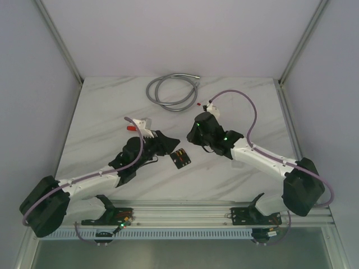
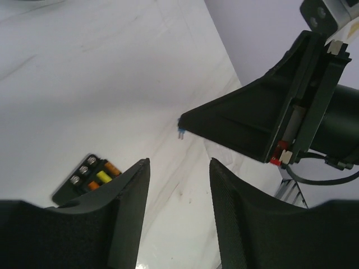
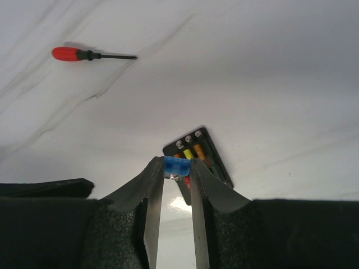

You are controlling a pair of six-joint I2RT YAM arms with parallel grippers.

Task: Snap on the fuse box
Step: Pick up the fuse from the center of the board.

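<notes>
Our right claw pinched a small blue fuse near the fuse box on the desk; our left claw stood spread just beside that box.

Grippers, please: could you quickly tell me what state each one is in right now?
Left gripper: open, nothing between the jaws.
Right gripper: closed on a small blue fuse.

A white bench with faint grey marble veins fills the enclosure. Plain pale walls close it in at the back and on both sides, and slim metal posts rise at the rear corners. A metal rail lines the near edge. The light is soft and even, leaving a dull sheen on the bench top.
</notes>
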